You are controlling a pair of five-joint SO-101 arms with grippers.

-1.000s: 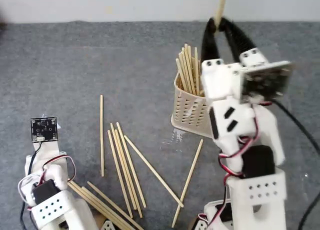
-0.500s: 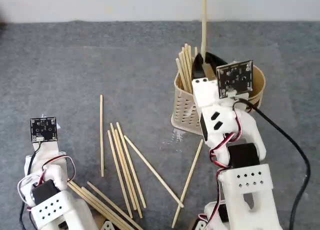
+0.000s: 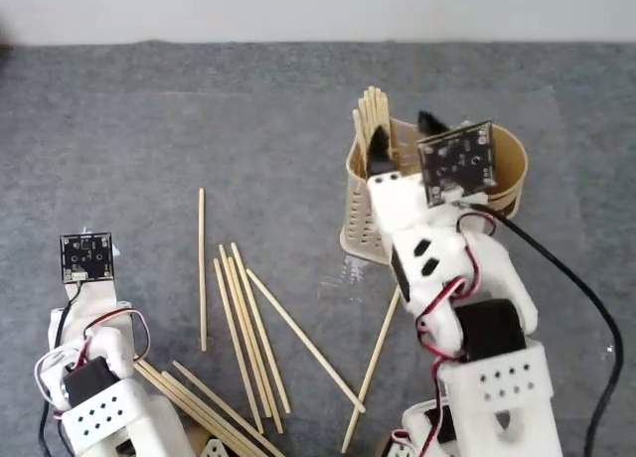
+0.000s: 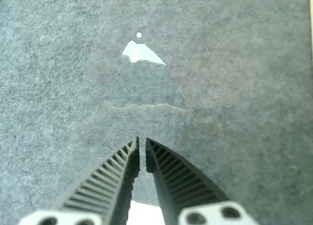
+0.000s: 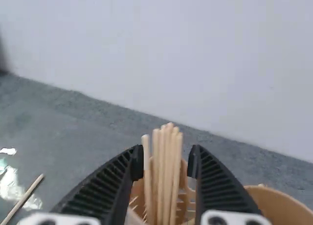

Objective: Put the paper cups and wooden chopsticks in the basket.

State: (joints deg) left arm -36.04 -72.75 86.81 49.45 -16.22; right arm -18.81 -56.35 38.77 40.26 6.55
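Right gripper [image 5: 164,159] hangs spread above the basket [image 3: 370,224], straddling the upright chopsticks [image 3: 374,114] inside it; we judge a drop-off. Loose chopsticks [image 3: 243,323] lie on the desk [image 3: 119,129] beside the basket. We see the left gripper [image 4: 143,154] pressed together, well apart.

Far-left quarter of table [image 3: 129,109]: open grey mat, free passage.
Near middle: loose chopsticks [image 3: 248,328] fanned flat, low obstacle.
Far right: basket [image 3: 370,228], upright chopstick bundle [image 3: 373,114], paper cup [image 3: 509,169] crowded together; right gripper [image 3: 402,129] spread around bundle tips.
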